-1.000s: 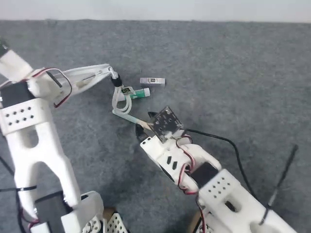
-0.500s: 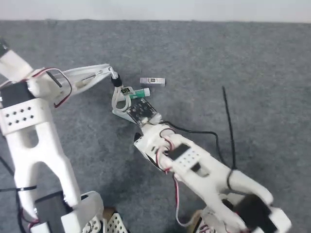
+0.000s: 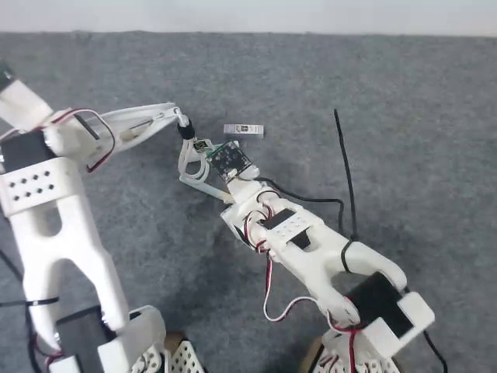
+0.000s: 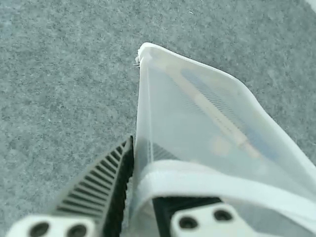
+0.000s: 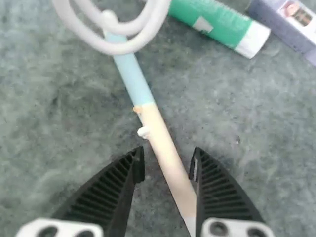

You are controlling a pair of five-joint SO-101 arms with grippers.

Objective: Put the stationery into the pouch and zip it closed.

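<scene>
Over the last second the right arm has lowered the right gripper to the carpet, turning it on the way. Its fingers stand apart, one on each side of the pen, not pinching it. The pen's blue end passes under the loops of a white cable while the cream end lies on the carpet between the fingers. It lies wholly outside the pouch, so a grip seems needed before anything else goes in.

The left gripper has not moved. It is clamped on the pouch's rim, holding the mouth up toward the right arm.

Two other items are not yet packed: a green glue stick just beyond the pouch mouth, and a small purple box next to it. Zipping is a long way off.

The surface is grey, short-piled carpet running to a pale wall at the far edge. A black cable arcs up from the right arm.
</scene>
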